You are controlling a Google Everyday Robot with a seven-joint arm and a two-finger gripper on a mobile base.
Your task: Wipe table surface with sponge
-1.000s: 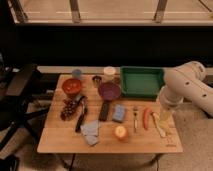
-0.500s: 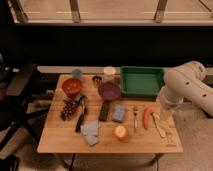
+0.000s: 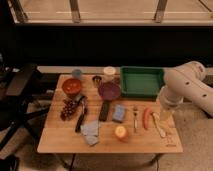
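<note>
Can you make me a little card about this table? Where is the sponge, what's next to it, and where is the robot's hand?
sponge: blue block, flat on the table, near the middle
beside it, picture left: black bar
beside it, picture right: fork
nearer the front edge: orange
cloth: grey-blue, left of the orange
tray: green, back right
gripper: over the table's right end, open, holding nothing, apart from the sponge
wiping: not started
</note>
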